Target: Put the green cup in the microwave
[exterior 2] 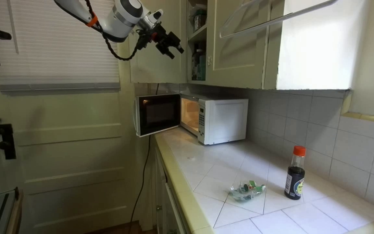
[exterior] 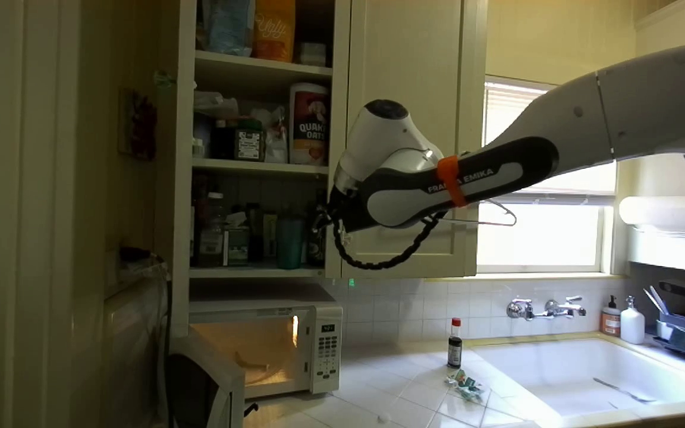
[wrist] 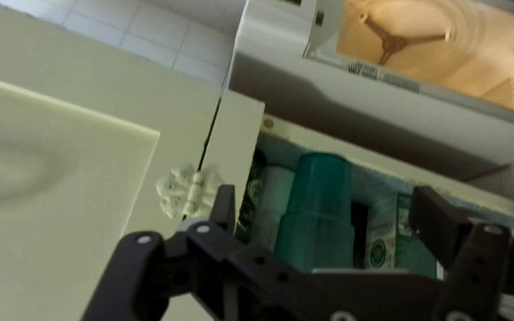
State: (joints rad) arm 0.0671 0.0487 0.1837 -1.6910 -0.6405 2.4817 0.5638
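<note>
The pincer (exterior 2: 176, 53) hung spread before the open cabinet (exterior: 182, 148), whose bottom shelf (exterior: 259, 273) held the green cup (wrist: 317, 214) near a green-and-white box (wrist: 400, 240) and a dark container (wrist: 252, 194). Below, the microwave (exterior 2: 226, 120) sat on the worktop (exterior 2: 219, 169), its door (exterior 2: 159, 114) swung wide. A red-capped bottle (exterior 2: 294, 180) stood well apart from it, near a crumpled wrapper (exterior 2: 247, 191).

An orange band (exterior: 451, 181) rings the white-and-black arm (exterior: 533, 128); lettering (exterior: 478, 176) (FRANKA EMIKA, partly covered) flanks it, ribbed black cable (exterior: 372, 266) loops below it, and the black pincer (exterior 2: 176, 52) beyond it has pale screws (wrist: 203, 229).
</note>
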